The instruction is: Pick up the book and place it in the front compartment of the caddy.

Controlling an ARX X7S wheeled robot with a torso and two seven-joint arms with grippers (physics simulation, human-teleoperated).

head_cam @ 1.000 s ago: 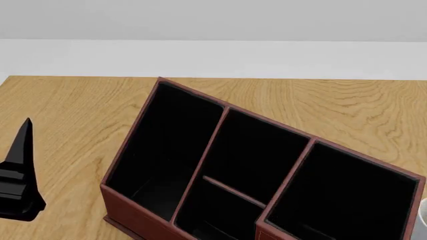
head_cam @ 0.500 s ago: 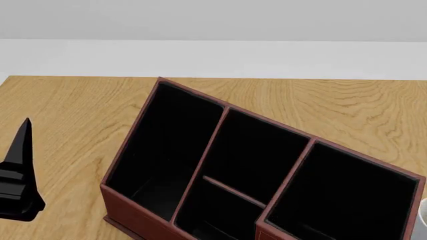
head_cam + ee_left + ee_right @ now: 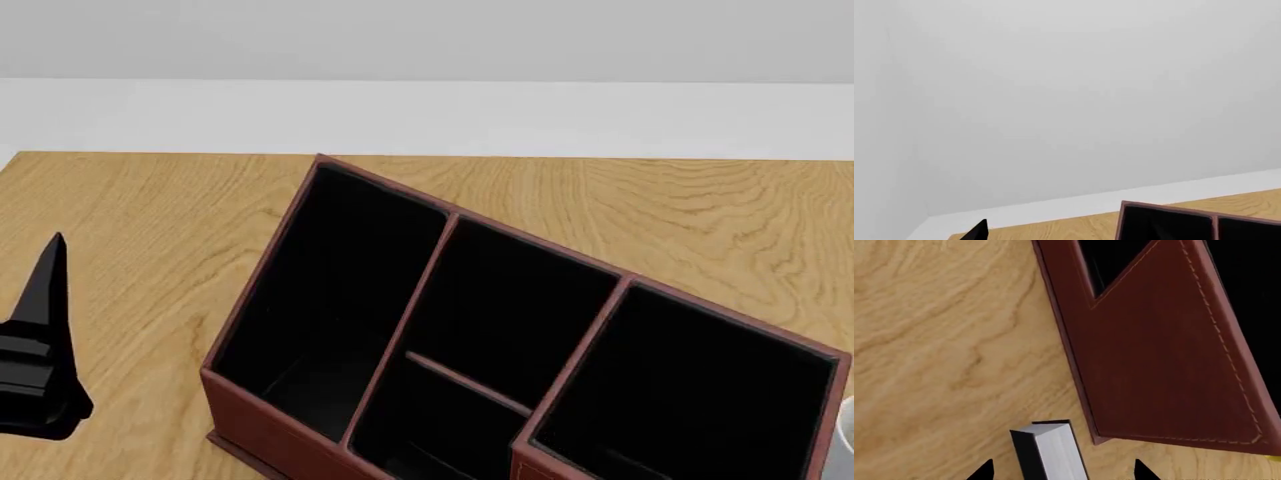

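Note:
The caddy (image 3: 400, 300), a red-brown box with a black inside and dividers, stands in the middle of the wooden table in the head view. Its outer wall (image 3: 1154, 365) fills much of the right wrist view. The book (image 3: 1051, 450), black with pale page edges, stands on the table beside the caddy's corner. It shows only in the right wrist view. My right gripper (image 3: 1063, 472) is open, with one fingertip on each side of the book and a gap to both. My left gripper (image 3: 51, 260) is open and empty, left of the caddy.
The table's far edge (image 3: 427, 155) meets a pale wall. A sliver of white mug (image 3: 849, 440) shows at the right edge of the head view. One left fingertip (image 3: 979, 231) and a caddy corner (image 3: 1201, 225) show in the left wrist view.
My left gripper has shifted very slightly upward in the head view. The caddy has not moved.

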